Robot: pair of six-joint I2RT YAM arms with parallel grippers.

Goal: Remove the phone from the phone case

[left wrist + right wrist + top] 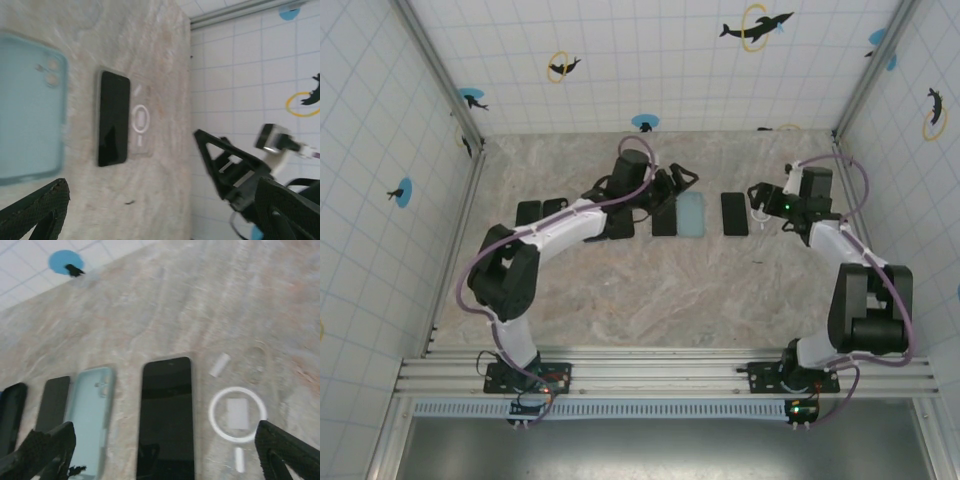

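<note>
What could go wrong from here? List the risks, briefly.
The clear case barely shows against the marble table; a finger could sweep it unnoticed.
The black phone lies right beside it, so a nudge may shift both.
The open left gripper and right gripper sit near each other and might collide.

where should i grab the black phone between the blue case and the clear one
Pinch the black phone across its long edges at mid-length, coming straight down. It lies flat on the table, so only its thin sides offer a hold.
</note>
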